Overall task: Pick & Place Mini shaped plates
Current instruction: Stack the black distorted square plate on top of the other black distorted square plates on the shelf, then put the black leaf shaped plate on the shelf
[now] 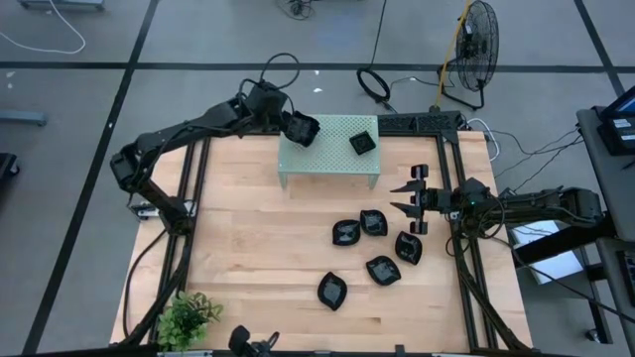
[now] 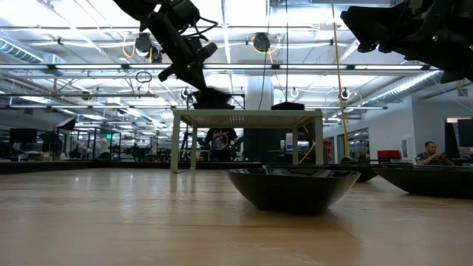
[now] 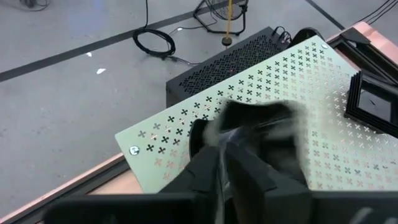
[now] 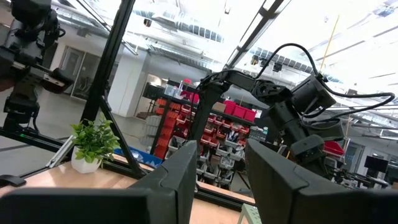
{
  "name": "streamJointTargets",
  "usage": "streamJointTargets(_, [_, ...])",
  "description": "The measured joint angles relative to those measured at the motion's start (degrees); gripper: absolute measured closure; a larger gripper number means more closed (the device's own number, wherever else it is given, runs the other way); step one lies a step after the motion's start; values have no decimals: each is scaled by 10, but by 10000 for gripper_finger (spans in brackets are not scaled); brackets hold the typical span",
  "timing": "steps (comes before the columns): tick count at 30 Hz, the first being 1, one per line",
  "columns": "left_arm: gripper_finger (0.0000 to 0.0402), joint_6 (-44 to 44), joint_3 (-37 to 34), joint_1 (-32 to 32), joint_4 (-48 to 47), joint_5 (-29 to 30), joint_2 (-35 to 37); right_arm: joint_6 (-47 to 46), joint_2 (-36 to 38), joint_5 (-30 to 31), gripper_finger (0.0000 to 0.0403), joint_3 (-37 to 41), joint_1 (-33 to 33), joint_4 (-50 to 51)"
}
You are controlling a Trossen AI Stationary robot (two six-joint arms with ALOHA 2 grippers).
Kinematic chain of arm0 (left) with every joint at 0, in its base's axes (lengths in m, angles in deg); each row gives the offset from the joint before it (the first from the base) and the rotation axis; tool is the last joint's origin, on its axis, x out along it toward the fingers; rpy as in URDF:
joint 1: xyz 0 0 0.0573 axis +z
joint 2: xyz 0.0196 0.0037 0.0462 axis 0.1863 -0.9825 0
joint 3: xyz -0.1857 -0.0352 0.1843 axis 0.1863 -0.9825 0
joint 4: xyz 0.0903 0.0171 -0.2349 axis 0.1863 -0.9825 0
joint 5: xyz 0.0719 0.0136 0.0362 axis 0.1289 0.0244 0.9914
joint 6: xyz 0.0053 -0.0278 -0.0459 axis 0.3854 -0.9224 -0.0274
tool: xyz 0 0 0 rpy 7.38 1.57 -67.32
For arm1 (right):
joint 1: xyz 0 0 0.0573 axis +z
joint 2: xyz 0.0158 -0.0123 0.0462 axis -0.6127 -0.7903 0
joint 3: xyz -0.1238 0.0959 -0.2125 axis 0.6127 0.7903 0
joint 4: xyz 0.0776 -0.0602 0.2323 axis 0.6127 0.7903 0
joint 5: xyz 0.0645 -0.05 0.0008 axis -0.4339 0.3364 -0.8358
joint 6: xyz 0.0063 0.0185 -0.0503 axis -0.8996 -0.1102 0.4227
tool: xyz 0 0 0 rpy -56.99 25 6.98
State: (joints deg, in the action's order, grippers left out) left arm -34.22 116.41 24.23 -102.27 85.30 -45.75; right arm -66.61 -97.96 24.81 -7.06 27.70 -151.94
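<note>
My left gripper (image 1: pixel 295 127) reaches over the far left corner of the pale green perforated stand (image 1: pixel 329 157). A black mini plate (image 3: pixel 261 124) shows smeared right in front of it, just above the stand's top (image 2: pixel 214 97). Whether the gripper has hold of that plate, I cannot tell. A square black plate (image 1: pixel 362 143) lies flat on the stand's far right part. Several more black plates (image 1: pixel 373 222) rest on the wooden table in front of the stand. My right gripper (image 1: pixel 412 196) hangs open by the table's right edge, nothing between its fingers (image 4: pixel 221 174).
A small potted plant (image 1: pixel 187 317) stands at the table's near left corner. Black frame rails (image 1: pixel 458 188) run along the table's left and right sides. A perforated black box (image 3: pixel 224 62) sits on the floor just behind the stand. Bare wood (image 1: pixel 248 248) lies left of the loose plates.
</note>
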Motion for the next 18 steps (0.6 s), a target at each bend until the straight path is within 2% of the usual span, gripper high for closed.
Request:
streamJointTargets(8, [273,3,0,-3,-2,-5,0,0,0,0,277,0,0,0])
streamJointTargets(15, [233,83,0,-22,-36,-122,50,0,0,0,277,0,0,0])
streamJointTargets(18, [232,88,0,-57,-91,-127,75,-14,0,-1,277,0,0,0])
